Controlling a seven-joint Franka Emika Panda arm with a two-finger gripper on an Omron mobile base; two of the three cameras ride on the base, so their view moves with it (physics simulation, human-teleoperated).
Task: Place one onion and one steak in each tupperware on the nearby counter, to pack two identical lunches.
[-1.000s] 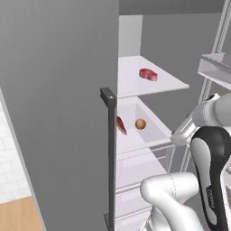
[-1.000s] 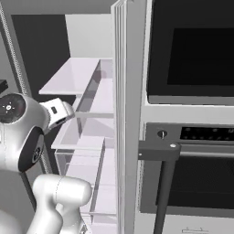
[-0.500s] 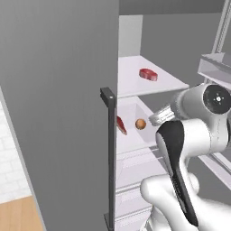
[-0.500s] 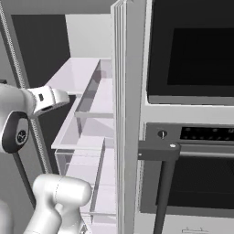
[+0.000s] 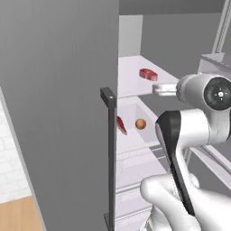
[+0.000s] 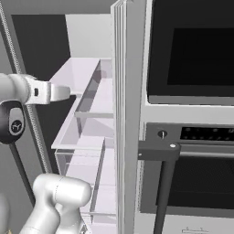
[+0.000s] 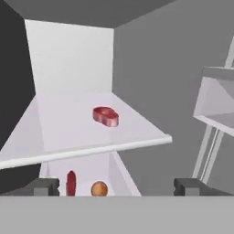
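One red steak [image 5: 148, 74] [image 7: 106, 116] lies on the upper glass shelf [image 7: 59, 128] of the open fridge. In the drawer below sit an onion [image 5: 140, 124] [image 7: 99, 188] and a second steak [image 5: 121, 125] [image 7: 71, 183] standing on edge. My gripper [image 5: 158, 89] [image 6: 68, 93] [image 7: 116, 187] hovers at the front edge of the upper shelf, level with it and pointing into the fridge. Its fingers [image 7: 45, 186] stand wide apart with nothing between them, so it is open. The tupperware and the counter are out of view.
The grey fridge door [image 5: 58, 113] with its dark handle [image 5: 109, 153] stands open on the left. Door bins [image 7: 219, 96] hang to the right of the hand. A built-in oven [image 6: 192, 114] with a bar handle [image 6: 160, 151] flanks the fridge.
The arm has swung up and leftward: the hand rose from beside the drawer to the level of the upper shelf. The food has not moved, and the jaws stayed open.
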